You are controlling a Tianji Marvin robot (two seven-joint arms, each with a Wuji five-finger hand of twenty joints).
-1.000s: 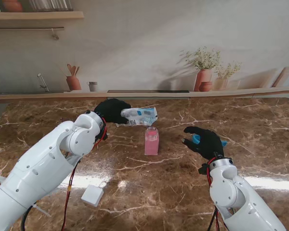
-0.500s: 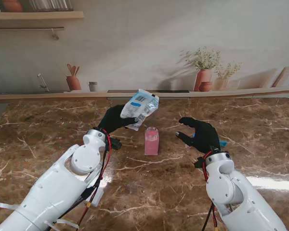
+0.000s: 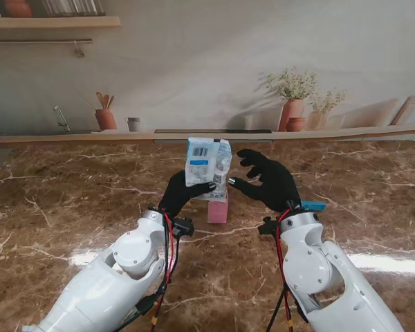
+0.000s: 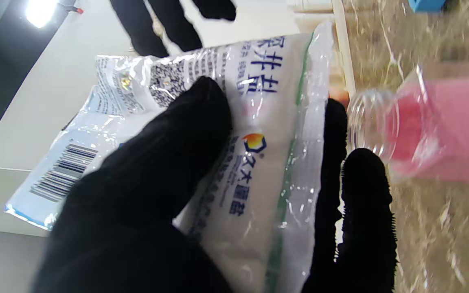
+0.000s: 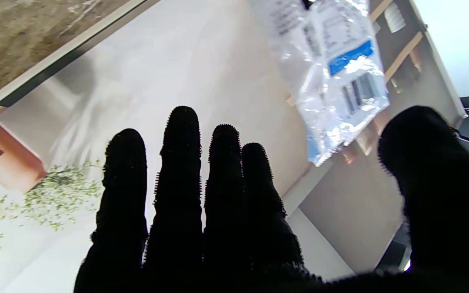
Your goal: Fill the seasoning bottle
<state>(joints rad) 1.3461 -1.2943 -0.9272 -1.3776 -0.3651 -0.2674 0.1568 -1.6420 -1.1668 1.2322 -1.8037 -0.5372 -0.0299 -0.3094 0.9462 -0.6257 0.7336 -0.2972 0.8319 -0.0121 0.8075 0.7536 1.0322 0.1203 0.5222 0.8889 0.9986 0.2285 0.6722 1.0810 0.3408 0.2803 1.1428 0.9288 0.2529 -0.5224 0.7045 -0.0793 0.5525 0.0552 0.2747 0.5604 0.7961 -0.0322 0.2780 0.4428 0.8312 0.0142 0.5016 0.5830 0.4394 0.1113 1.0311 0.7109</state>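
My left hand [image 3: 187, 195] is shut on a clear salt bag [image 3: 207, 162] with blue print and a barcode, held upright in the air above the table's middle. The left wrist view shows the salt bag [image 4: 255, 162] gripped between thumb and fingers, right beside the open mouth of the pink seasoning bottle [image 4: 430, 126]. The pink seasoning bottle [image 3: 218, 210] stands on the marble table just below the bag, partly hidden by it. My right hand [image 3: 268, 180] is open, fingers spread, close to the bag's right side without touching it. The right wrist view shows the bag [image 5: 332, 77] beyond my fingers [image 5: 181, 171].
A blue object [image 3: 313, 205] lies on the marble table [image 3: 69, 200] beside my right wrist. At the back, a ledge carries a terracotta utensil pot [image 3: 105, 117], a small cup [image 3: 133, 124] and potted plants [image 3: 292, 104].
My left hand has drawn nearer to me and turned the bag from lying flat to upright over the bottle. My right hand has moved left toward the bag, leaving the blue object on the table.
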